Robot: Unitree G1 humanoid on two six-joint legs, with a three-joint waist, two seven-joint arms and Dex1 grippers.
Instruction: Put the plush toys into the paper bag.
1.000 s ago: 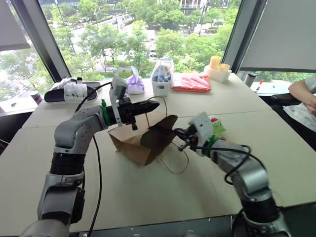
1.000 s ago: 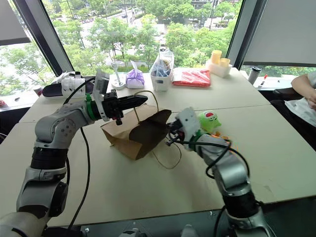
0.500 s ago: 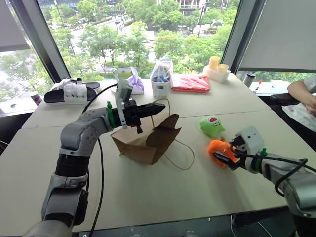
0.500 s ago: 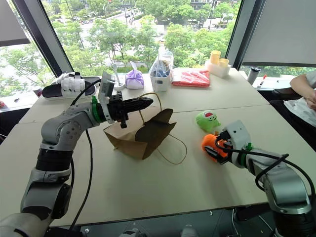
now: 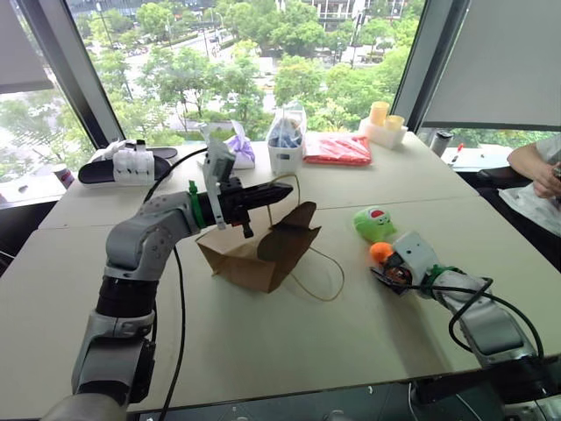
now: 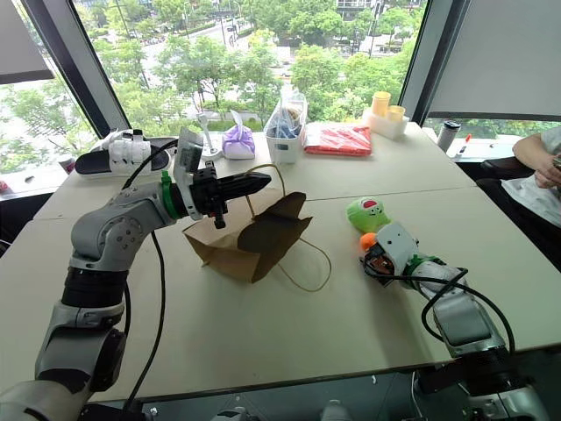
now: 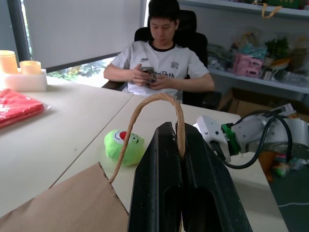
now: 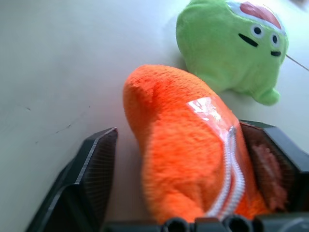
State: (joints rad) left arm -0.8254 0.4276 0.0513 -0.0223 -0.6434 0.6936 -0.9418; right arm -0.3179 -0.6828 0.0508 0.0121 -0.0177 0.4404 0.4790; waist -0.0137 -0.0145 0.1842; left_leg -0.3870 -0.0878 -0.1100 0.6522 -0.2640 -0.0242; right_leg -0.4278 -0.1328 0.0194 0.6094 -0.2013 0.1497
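Left gripper has its black fingers pinched tight on the thin twisted cord handle of the plain brown kraft paper bag, steadying it on the beige table so the dark mouth gapes toward the toys. Over on the right, the right gripper sits low on the tabletop with its jaws spread around the fuzzy bright orange plush toy; one finger stands off the fur, the other looks to be against it, so I'd call that straddling, not a secure hold. The round bright green plush toy with the red-and-white mouth patch lies just beyond, touching or nearly touching the orange one.

Here's the worry: the orange toy is soft and carries a slick clear patch and a zip, so a shallow squeeze could let it squirt out. Closing crooked might nudge the green one further off. And that bag is steadied by one handle; bump its rim and the mouth folds
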